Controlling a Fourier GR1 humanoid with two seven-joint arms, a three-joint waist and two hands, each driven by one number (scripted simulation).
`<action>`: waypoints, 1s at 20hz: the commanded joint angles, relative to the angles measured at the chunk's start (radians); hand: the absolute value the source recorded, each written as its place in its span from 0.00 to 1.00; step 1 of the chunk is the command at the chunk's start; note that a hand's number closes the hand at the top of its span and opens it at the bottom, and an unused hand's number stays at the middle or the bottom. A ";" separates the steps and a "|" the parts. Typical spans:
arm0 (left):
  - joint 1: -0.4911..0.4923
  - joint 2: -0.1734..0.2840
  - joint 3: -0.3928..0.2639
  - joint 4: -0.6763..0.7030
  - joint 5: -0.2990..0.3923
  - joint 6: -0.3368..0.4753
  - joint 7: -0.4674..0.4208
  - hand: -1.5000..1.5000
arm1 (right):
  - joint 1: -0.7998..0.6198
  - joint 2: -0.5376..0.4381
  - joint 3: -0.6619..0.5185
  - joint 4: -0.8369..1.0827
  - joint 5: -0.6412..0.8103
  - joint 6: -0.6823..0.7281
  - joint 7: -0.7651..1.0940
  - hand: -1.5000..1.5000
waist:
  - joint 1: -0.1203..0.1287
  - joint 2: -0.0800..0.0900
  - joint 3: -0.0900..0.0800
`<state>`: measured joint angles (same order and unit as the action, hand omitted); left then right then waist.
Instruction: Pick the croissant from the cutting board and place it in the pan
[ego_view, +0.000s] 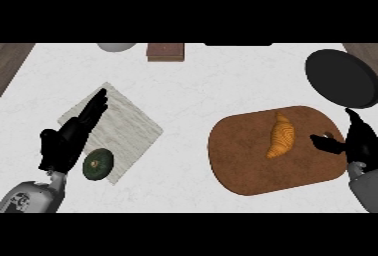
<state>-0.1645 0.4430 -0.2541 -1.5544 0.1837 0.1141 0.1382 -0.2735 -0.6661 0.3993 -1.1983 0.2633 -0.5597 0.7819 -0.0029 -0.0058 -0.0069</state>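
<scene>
Brown cutting board (251, 170) lay right of centre; dark pan (341, 77) sat beyond it, apart, at the counter's right. Right hand (356, 142) hovered at the board's right edge, fingers spread, grasping nothing. Left hand (74, 132) rested open at the left. Croissant (280, 135) lay mid-board, just beside the right hand: likely light, flaky, crushable; best taken across its thick middle.

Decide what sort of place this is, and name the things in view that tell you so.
Most likely a kitchen counter: a croissant lies on a brown cutting board, a black pan sits beyond it, and all rest on a pale marble-like countertop.
</scene>
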 joint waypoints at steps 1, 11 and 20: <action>-0.041 -0.024 -0.012 0.020 -0.004 -0.010 0.015 0.50 | -0.136 -0.058 0.072 -0.019 0.051 0.217 0.262 0.00 | 0.015 0.006 0.002; -0.034 -0.035 -0.027 -0.014 -0.022 -0.010 0.030 0.50 | -0.320 0.002 0.079 0.032 -0.268 0.730 0.546 0.00 | 0.043 0.010 0.004; -0.033 -0.058 -0.025 0.008 -0.040 -0.008 0.022 0.50 | -0.506 0.129 0.130 0.250 -0.344 0.774 0.657 0.00 | 0.043 0.012 0.005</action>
<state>-0.2068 0.4074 -0.2644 -1.5427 0.1602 0.0932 0.1617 -0.6948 -0.5964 0.5077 -1.0358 -0.0680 0.1208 1.2033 0.0366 0.0051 -0.0025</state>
